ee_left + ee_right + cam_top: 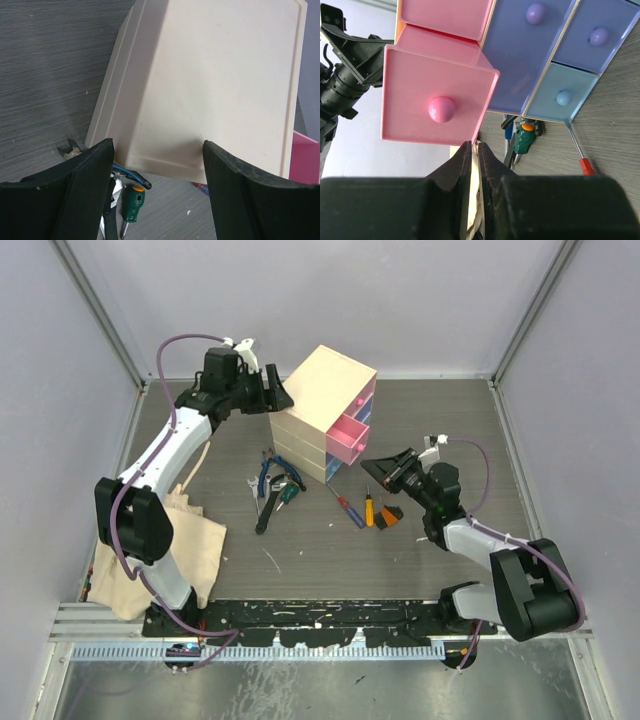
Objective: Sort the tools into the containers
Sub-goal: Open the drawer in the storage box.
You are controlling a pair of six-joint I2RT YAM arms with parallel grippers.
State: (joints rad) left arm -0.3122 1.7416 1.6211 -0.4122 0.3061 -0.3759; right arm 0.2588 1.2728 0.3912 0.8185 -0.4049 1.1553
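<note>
The cream chest (325, 390) stands at the table's back centre, its lower pink drawer (348, 438) pulled out. My right gripper (378, 468) is shut and empty; in the right wrist view its tips (474, 144) sit just under that drawer's front (435, 85), below the knob (441, 109). My left gripper (278, 392) is open at the chest's back left corner, the cream wall (215, 75) showing between its fingers (95, 165). Blue pliers (272, 470), a green screwdriver (288, 495), a silver wrench (253, 485), a red screwdriver (348, 508), an orange one (368, 510) and a black-orange piece (390, 514) lie in front.
A beige cloth bag (170, 540) lies at the left by the left arm's base. A thin pale stick (270, 560) lies near the front. Purple drawers (530, 45) and a blue drawer (562, 95) are shut. Grey walls enclose three sides of the table.
</note>
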